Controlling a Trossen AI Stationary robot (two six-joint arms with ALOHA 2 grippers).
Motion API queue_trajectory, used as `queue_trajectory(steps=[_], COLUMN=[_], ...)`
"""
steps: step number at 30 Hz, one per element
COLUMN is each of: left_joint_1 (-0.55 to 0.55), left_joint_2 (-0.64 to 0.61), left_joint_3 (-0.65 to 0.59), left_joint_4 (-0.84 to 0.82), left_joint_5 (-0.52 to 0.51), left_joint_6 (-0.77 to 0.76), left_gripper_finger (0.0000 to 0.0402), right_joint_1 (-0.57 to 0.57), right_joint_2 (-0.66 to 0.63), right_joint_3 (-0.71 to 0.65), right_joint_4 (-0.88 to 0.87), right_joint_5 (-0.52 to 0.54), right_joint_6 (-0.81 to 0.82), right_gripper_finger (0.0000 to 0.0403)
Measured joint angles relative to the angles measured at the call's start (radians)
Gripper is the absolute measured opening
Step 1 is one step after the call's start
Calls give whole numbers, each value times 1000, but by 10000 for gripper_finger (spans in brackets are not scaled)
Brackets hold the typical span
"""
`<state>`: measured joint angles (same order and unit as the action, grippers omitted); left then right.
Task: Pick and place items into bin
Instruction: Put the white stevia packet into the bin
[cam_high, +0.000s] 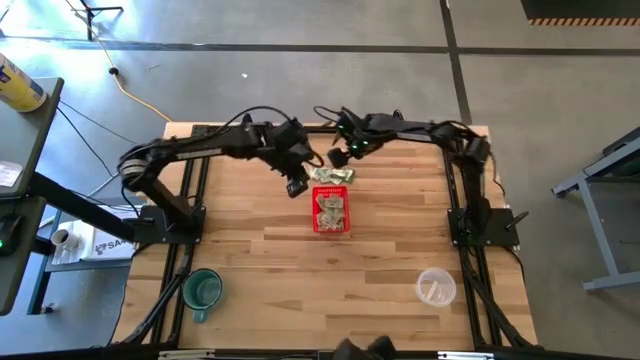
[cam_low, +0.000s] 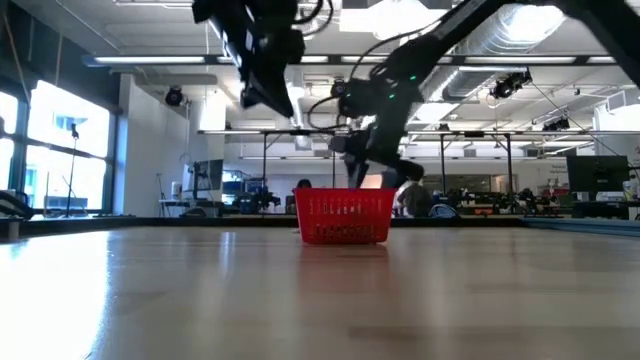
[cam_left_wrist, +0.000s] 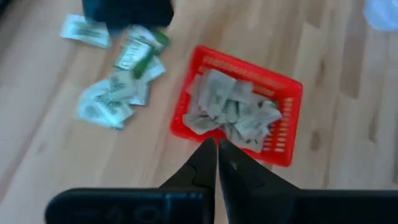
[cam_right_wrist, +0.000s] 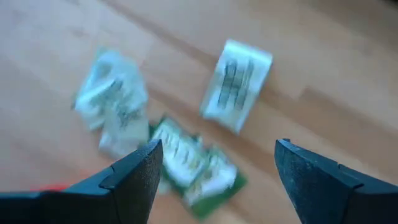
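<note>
The red basket (cam_high: 331, 212) stands mid-table with several crumpled pale-green-and-white slips (cam_left_wrist: 231, 111) lying inside it. More slips (cam_high: 333, 175) lie loose on the wood just beyond its far end. My left gripper (cam_left_wrist: 216, 143) hangs shut with nothing between its fingers. It is raised above the table, left of the basket's far end (cam_high: 297, 186). My right gripper (cam_right_wrist: 217, 149) is open and points down over the loose slips (cam_right_wrist: 236, 84), without touching them. In the low view it shows behind the basket (cam_low: 343, 217).
A green mug (cam_high: 202, 290) stands near the table's front left and a clear plastic cup (cam_high: 435, 288) near its front right. Bare wood lies between them and around the basket.
</note>
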<state>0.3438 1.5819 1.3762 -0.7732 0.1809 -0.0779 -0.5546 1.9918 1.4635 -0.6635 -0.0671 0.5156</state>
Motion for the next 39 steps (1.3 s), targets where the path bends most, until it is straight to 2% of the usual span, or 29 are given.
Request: queue_trajectory(steps=[3, 6, 14, 17, 22, 31, 33, 36, 39], left_joint_1=[-24, -25, -25, -25, -24, -24, -24, -24, -24], left_joint_2=[-48, -75, -88, -88, -88, -88, -88, -88, -88], left_joint_3=[0, 0, -3, -4, -4, -4, -4, -4, -4], left_joint_4=[-39, -91, -117, -111, -104, -90, -90, -91, -91], left_joint_5=[-102, -139, -148, -148, -148, -151, -151, -150, -150], left_joint_6=[-85, -137, -159, -142, -132, -102, -90, -81, -81], left_gripper_finger=[43, 40, 44, 42, 40, 44, 41, 39, 39], right_joint_1=[-1, -9, -3, -3, -23, -88, -100, -109, -101], right_joint_2=[115, 208, 355, 398, 406, 407, 407, 407, 405], right_joint_3=[150, 255, 460, 522, 552, 551, 551, 551, 555], right_joint_4=[-136, -233, -366, -431, -445, -455, -458, -477, -507], right_joint_5=[74, 50, 4, -19, -52, -96, -91, -86, -43], right_joint_6=[-37, -91, -92, -96, -88, -111, -125, -147, -165], right_gripper_finger=[297, 296, 295, 282, 216, 25, 7, 13, 3])
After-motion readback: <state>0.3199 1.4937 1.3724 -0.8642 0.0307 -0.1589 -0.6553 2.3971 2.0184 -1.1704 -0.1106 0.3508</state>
